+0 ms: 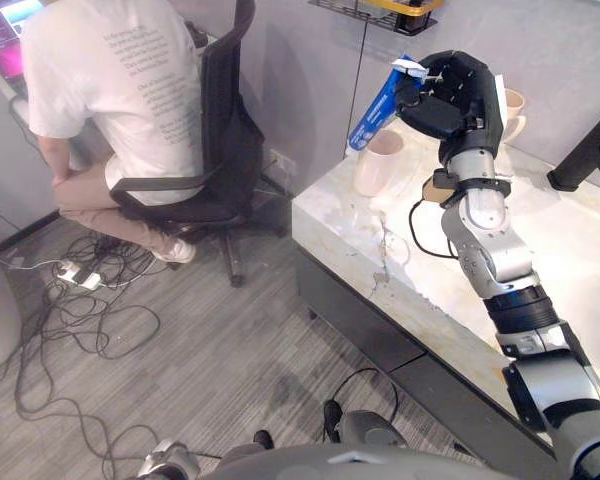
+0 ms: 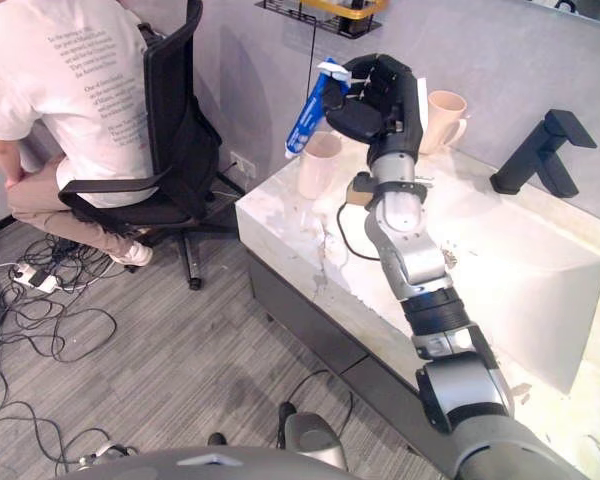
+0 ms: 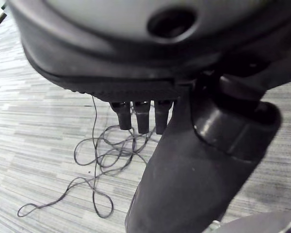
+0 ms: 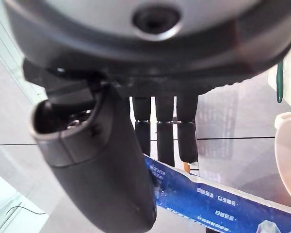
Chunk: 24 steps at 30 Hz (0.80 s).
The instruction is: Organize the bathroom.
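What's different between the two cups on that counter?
The nearer cup sits by the counter's corner, directly under the blue tube held in the right hand; no handle shows. The far cup stands by the wall behind that hand, and its handle is visible. Both are pale, upright and open-topped.

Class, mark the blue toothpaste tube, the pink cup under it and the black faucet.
blue toothpaste tube (image 2: 304,118), right eye view, mid body.
pink cup (image 2: 317,168), right eye view, outer wall.
black faucet (image 2: 540,155), right eye view, upright post.
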Available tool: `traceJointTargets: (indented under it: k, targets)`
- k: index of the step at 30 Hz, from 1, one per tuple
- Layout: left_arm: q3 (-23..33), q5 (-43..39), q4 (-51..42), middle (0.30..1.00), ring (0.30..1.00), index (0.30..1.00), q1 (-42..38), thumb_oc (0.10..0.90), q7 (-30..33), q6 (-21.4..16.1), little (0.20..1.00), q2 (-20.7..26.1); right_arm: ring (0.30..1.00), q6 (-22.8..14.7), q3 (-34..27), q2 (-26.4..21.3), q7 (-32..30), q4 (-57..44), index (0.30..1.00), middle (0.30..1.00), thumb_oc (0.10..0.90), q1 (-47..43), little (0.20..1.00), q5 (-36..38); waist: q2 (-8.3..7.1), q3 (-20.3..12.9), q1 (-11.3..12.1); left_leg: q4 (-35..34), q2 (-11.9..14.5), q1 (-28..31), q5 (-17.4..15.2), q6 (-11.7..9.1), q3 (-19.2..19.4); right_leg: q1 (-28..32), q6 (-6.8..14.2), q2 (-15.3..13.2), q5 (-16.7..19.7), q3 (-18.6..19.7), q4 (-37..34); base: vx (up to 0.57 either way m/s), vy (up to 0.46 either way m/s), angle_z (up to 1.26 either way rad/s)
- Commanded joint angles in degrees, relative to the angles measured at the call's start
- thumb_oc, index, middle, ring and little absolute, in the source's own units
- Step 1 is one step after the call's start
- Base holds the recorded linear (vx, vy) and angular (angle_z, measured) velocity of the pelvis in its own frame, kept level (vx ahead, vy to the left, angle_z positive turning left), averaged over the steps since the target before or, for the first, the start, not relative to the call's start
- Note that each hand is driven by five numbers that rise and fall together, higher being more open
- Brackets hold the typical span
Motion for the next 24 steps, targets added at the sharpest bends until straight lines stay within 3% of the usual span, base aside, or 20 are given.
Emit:
traceJointTargets:
  k: [1, 15, 24]
  targets:
    - [-0.2, -0.2, 3.4, 0.9, 0.9, 0.9, -0.5, 0.8, 1.9, 2.5, 0.9, 5.6, 0.3, -6.5, -4.9, 1.6, -0.4, -3.7, 0.3, 0.3, 0.4, -6.7, 0.3, -4.4, -3.58, -2.0, 0.7, 6.5, -2.0, -1.0, -5.3, 3.1, 0.8, 1.6, 2.9, -1.1, 9.7, 8.6, -9.7, 0.0, 0.0, 0.0]
    - [-0.1, 1.2, 3.8, 0.9, 0.9, 0.9, -0.5, 0.8, 0.4, 2.5, 0.9, 6.0, 0.3, -8.7, -5.4, 0.6, -0.7, -1.5, 0.3, 0.3, 0.4, -7.6, 0.3, -6.5, -3.17, -1.6, 0.6, 6.0, -2.4, -0.9, -5.0, 3.2, 0.5, 1.9, 2.7, -0.8, 9.7, 9.3, -9.9, 0.0, 0.0, 0.0]
    - [0.2, 1.7, 3.0, 0.9, 0.9, 0.9, -0.5, 0.8, -0.6, 3.7, 0.9, 5.6, 0.3, -9.6, -7.3, -2.5, 0.3, -3.2, 0.3, 0.3, 0.4, -7.3, 0.3, -6.3, -4.4, -3.7, -0.3, 6.2, -2.3, -0.1, -5.7, 3.4, 1.4, 2.7, 2.7, 0.1, 9.5, 10.9, -10.2, 0.02, 0.001, -0.04]
